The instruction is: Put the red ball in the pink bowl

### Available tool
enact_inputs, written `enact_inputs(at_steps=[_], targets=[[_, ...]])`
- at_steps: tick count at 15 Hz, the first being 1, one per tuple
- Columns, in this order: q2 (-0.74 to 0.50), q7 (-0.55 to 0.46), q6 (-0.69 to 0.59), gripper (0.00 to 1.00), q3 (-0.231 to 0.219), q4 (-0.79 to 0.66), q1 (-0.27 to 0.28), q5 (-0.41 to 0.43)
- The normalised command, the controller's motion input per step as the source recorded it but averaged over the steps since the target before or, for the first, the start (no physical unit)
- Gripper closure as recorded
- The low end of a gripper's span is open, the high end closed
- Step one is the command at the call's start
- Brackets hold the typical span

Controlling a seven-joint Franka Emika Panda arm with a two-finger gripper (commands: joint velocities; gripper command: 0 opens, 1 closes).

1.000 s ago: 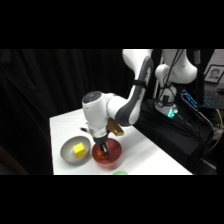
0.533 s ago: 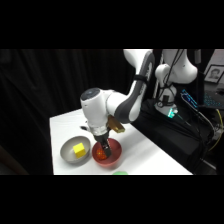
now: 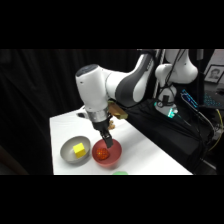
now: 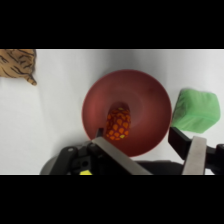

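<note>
The red ball (image 3: 102,153) (image 4: 119,123) lies inside the pink bowl (image 3: 116,153) (image 4: 145,95), left of its middle in the wrist view. My gripper (image 3: 107,140) (image 4: 144,148) hangs just above the bowl and is open. Its fingers stand wide apart with nothing between them: one finger (image 4: 111,151) is close beside the ball, the other finger (image 4: 191,151) is past the bowl's rim. The bowl sits near the table's front edge in the side view.
A grey bowl (image 3: 68,154) holding a yellow cube (image 3: 79,149) stands right beside the pink bowl. A green block (image 4: 197,110) (image 3: 120,173) lies against the pink bowl's other side. A tan striped object (image 4: 17,63) (image 3: 118,113) rests farther back on the white table (image 3: 140,145).
The gripper has risen slightly over the pink bowl, and the ball now shows lying free inside it.
</note>
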Motion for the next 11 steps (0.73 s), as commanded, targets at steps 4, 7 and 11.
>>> enact_inputs(at_steps=[4, 7, 11], targets=[[-0.35, -0.1, -0.22, 0.0, 0.04, -0.12, -0.021, 0.134], [-0.28, -0.02, -0.14, 0.0, 0.017, -0.07, -0.014, 0.093], [-0.22, 0.02, -0.07, 0.0, 0.01, -0.07, -0.015, 0.067]])
